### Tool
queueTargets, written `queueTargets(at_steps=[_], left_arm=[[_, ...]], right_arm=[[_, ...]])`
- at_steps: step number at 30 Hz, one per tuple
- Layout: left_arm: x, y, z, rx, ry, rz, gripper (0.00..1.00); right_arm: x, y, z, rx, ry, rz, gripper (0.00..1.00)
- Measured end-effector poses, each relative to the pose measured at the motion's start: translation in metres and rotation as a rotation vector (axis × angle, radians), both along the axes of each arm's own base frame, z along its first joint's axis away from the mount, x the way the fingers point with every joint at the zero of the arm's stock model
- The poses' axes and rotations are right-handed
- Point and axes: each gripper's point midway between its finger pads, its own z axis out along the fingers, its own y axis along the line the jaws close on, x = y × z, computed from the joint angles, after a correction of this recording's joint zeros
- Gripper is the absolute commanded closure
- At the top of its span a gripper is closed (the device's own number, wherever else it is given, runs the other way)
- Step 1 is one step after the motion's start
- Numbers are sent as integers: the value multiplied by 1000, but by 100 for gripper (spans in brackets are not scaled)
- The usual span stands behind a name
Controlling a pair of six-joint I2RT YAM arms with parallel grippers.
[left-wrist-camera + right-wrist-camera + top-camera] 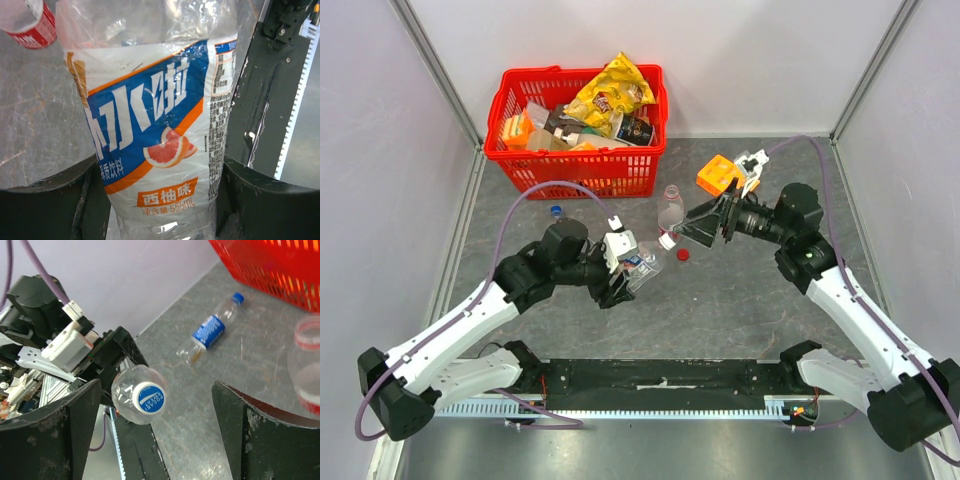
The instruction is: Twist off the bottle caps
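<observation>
your left gripper [628, 268] is clenched on the blue-and-orange-labelled bottle [155, 125]. its two fingers [50, 200] press the label from either side, and the bottle is carried tilted above the table [740, 310], neck aimed toward your right arm. that bottle's pale cap [149, 398], white with a blue printed disc, sits on the neck. your right gripper [156, 390] faces it head-on with its jaws spread wide. the cap lies in the gap between them, closer to one finger than the other, and neither pad touches it as far as the right wrist view shows. just beyond the cap, a loose red cap [683, 254] lies on the table near the right gripper's tips. a little farther back the red-labelled bottle [669, 212] stands upright. i cannot tell from these views whether its neck is closed. off to the left, well apart from both grippers, the blue-labelled bottle [210, 331] lies on its side with its blue cap [239, 298] on, pointing toward the basket. behind the right gripper an orange box [717, 175] rests on the table, and at the far end the red basket [580, 175] holds snack packets and other goods.
</observation>
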Motion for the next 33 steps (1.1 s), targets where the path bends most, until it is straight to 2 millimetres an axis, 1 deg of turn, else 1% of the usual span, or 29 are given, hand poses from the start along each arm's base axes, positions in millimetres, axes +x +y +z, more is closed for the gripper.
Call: queueTargets(at_steps=[2,3,5,6,8,11,14,17,20,25,27,31,33], left_arm=[[-1,2,-9,18,20,11,64],[-2,3,-14,27,30,17,64],[-3,4,-20,40,46,25,64],[-4,4,-23,48,50,29,64],[-7,3,-28,60,55,25,64],[-11,2,-32,77,55,20,64],[-12,0,-37,96,62,20,64],[-12,0,-42,115,71,26,64],[-12,2,-45,126,70,34,64],[-11,1,-47,132,72,33,64],[-11,0,-48,135,73,33,64],[-11,1,-49,139,75,35,64],[-11,2,-50,144,75,39,64]], right_arm=[[0,0,-19,-13,61,-5,9],[-1,-1,-29,-20,95,-7,11],[-4,-1,-47,-28,163,-9,21],[-5,-1,-54,-31,188,-9,22],[-7,-1,-65,-27,242,-11,24],[-10,0,-75,-10,295,-8,32],[-12,2,-87,12,359,1,36],[-12,4,-98,20,419,6,37],[-13,5,-102,29,445,6,38],[-17,10,-101,35,451,26,41],[-18,13,-103,32,462,35,44],[-20,17,-107,27,482,48,60],[-21,19,-105,31,479,53,61]])
